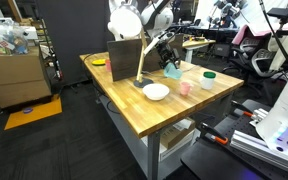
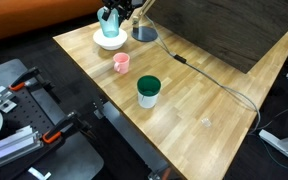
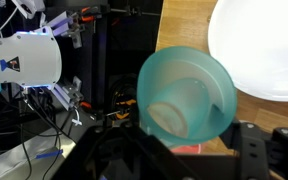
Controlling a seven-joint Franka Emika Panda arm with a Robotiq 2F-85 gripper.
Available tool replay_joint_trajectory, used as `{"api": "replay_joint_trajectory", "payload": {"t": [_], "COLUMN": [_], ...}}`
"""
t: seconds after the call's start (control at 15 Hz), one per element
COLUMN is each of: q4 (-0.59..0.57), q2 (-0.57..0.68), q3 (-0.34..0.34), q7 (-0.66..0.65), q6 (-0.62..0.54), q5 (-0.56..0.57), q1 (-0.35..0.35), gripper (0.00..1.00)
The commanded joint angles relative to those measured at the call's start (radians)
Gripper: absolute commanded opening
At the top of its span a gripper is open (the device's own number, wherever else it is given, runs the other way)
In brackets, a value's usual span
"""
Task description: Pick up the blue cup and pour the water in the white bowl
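Blue cup (image 2: 109, 25): gripped in the partly closed jaws of the gripper (image 2: 115, 10), off the desk (image 2: 204, 110), beside the white bowl (image 2: 96, 41). We judge pouring in hand; next, tip its mouth over the bowl's centre. Rightward: pink cup (image 2: 121, 63), green-topped cup (image 2: 148, 91).

No readable text, no legible labels, brands or numbers
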State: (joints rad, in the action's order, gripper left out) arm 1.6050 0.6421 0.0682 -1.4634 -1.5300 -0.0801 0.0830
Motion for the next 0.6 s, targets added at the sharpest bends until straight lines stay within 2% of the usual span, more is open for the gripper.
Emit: {"api": "replay_joint_trajectory", "payload": {"t": [0.0, 0.27, 0.33, 0.53], "q4": [-0.062, -0.040, -0.041, -0.041], "q2": [0.030, 0.019, 0.022, 0.024], "q3": [0.007, 0.004, 0.004, 0.004], "q7": [-0.015, -0.003, -0.003, -0.003], "q6": [0.055, 0.012, 0.012, 0.012], "q5": [0.014, -0.002, -0.002, -0.002], "q1": [0.010, 0.004, 0.004, 0.004], "gripper": [0.48, 0.48, 0.73, 0.73]}}
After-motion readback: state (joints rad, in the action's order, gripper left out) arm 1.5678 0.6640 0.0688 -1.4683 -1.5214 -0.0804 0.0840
